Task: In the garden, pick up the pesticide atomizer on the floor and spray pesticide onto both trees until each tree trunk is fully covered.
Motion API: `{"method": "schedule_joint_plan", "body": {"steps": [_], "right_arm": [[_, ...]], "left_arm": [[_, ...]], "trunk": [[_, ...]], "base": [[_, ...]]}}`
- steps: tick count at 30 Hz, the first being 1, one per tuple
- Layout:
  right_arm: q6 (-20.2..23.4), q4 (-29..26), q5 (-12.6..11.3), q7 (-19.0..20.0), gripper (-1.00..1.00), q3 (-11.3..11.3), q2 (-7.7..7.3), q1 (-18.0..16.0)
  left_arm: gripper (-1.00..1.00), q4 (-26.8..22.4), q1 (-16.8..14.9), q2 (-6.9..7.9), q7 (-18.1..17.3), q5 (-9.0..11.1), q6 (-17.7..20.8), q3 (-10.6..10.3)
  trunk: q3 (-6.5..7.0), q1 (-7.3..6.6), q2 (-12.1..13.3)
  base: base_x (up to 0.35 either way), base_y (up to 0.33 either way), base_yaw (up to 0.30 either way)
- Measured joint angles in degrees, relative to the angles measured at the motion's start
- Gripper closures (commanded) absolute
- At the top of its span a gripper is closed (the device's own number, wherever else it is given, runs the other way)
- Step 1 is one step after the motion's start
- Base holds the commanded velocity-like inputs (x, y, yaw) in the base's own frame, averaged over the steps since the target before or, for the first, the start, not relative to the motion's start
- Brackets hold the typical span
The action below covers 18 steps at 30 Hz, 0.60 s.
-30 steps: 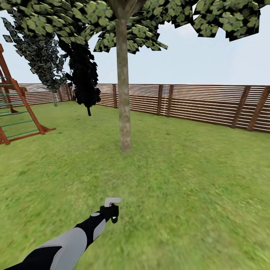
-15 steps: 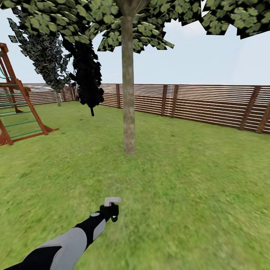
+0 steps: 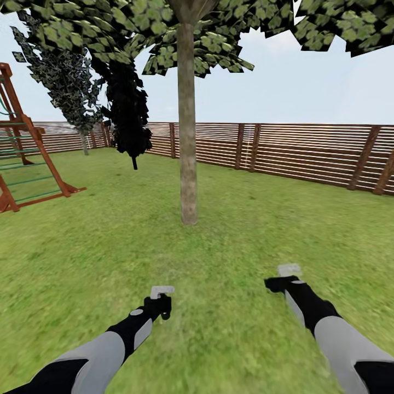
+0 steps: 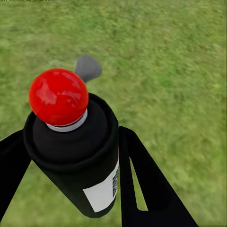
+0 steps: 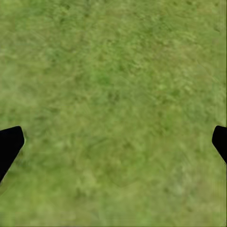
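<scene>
Left wrist: atomizer (image 4: 75, 151) apparently between end effector (image 4: 66, 179) fingers.

Black red-tipped atomizer (image 4: 75, 156) clamped in left gripper (image 3: 160, 300); tree trunk (image 3: 187, 137) upright ahead.

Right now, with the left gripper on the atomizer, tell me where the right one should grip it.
Take the pesticide atomizer around its straight black body, below the red tip, probably from the bare labelled side. The left gripper has fingers on two opposite flanks; the round tip gives no flat grip. The right gripper is open over grass.

Right arm (image 3: 328, 334) newly in view.
</scene>
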Motion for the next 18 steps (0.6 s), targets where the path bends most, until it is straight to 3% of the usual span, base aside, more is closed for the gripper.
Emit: {"method": "schedule_joint_plan", "body": {"steps": [2,4,5,6,9,10,11,13,14,16,18], "right_arm": [[1.27,1.68,-0.04,7.81,-1.0,-0.01,-0.06,-4.53],[1.94,2.53,-0.04,17.39,-1.0,-0.01,-0.22,-7.41],[2.3,2.71,-0.05,22.37,-1.0,-0.02,-0.31,-8.78],[2.63,2.79,-0.02,25.08,-1.0,-0.01,-0.35,-9.53],[7.04,2.75,-0.19,40.14,-1.0,-0.05,-0.21,-12.64],[8.41,2.43,-0.3,44.1,-1.0,-0.05,0.04,-13.5],[8.95,2.18,-0.32,45.97,-1.0,-0.03,0.25,-13.89],[10.17,1.27,-0.46,53.54,-1.0,0.03,2.37,-14.76],[10.46,1.02,-0.32,56.34,1.0,0.08,3.72,-14.98],[10.77,0.79,-0.13,59.29,1.0,0.19,5.86,-15.19],[10.91,0.7,-0.05,60.5,1.0,0.24,7.81,-15.29]], "left_arm": [[1.0,-2.18,-0.01,0.07,-3.45,0.02,0.59,-0.23],[1.0,-7.65,-0.01,0.58,-14.47,0.0,4.86,-0.28],[1.0,-10.37,-0.03,1.24,-21.68,-0.07,8.29,-0.32],[1.0,-11.77,-0.03,1.65,-25.52,-0.21,10.1,-0.35],[1.0,-18.98,-0.03,3.43,-43.18,-0.52,16.52,-0.44],[1.0,-20.41,-0.02,3.68,-47.43,-1.27,17.49,-0.59],[1.0,-20.94,-0.01,3.78,-49.43,-2.03,17.83,-0.71],[1.0,-21.97,0.0,3.98,-55.72,-7.74,18.41,-1.16],[1.0,-22.22,-0.01,4.01,-57.56,-10.59,18.59,-1.29],[1.0,-22.5,0.01,4.07,-59.5,-14.19,18.8,-1.36],[1.0,-22.63,0.0,4.11,-60.29,-15.69,18.91,-1.34]], "trunk": [[0.01,0.0,0.0],[0.01,0.0,0.0],[0.01,0.0,0.0],[0.0,0.0,0.0],[0.0,0.0,0.0],[0.0,0.0,0.0],[0.0,0.0,0.01],[-0.01,0.0,0.01],[-0.01,0.0,0.01],[-0.01,0.0,0.01],[-0.01,0.0,0.01]], "base": [[0.0,0.0,0.0],[0.0,0.0,0.0],[0.0,0.0,0.0],[0.0,0.0,0.0],[0.0,0.0,0.0],[0.0,0.0,0.0],[0.0,0.0,0.0],[0.0,0.0,0.0],[0.0,0.0,0.0],[0.0,0.0,0.0],[0.0,0.0,0.0]]}}
